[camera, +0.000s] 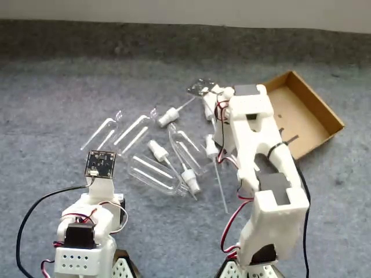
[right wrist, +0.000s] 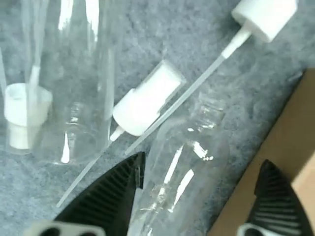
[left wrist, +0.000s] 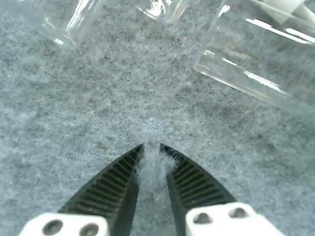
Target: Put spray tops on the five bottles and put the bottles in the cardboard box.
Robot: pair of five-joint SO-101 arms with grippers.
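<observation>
Your right jaws are spread wide and straddle a clear bottle (right wrist: 187, 164) that lies on its side on the grey felt tabletop (camera: 58, 87). The bottle sits closer to one jaw, with a strip of felt showing between it and the other, so it is bracketed and not clamped. Its neck points away from the jaws and is open, with no top on it. A loose spray top (right wrist: 147, 103) lies just beside that neck. A second spray top (right wrist: 266, 17) lies farther out, and its dip tube (right wrist: 197, 81) runs slantwise back between the loose top and the bottle's shoulder; you cannot tell whether the tube touches either. The cardboard box (right wrist: 295, 147) is right beside the outer jaw, on the far side from the bottle. From above, the box (camera: 313, 110) lies open next to your right arm's forward end. Your left jaws are drawn almost together, with only a thin slit of felt between the tips, and they hold nothing. They point down at bare felt. The nearest bottle (left wrist: 261, 54) lies ahead of the tips and apart from them, and two more bottles (left wrist: 69, 19) (left wrist: 162, 7) lie farther ahead. In the high view these bottles lie on their sides between the two arms, with loose white tops among them (camera: 167, 117) (camera: 157, 150).
</observation>
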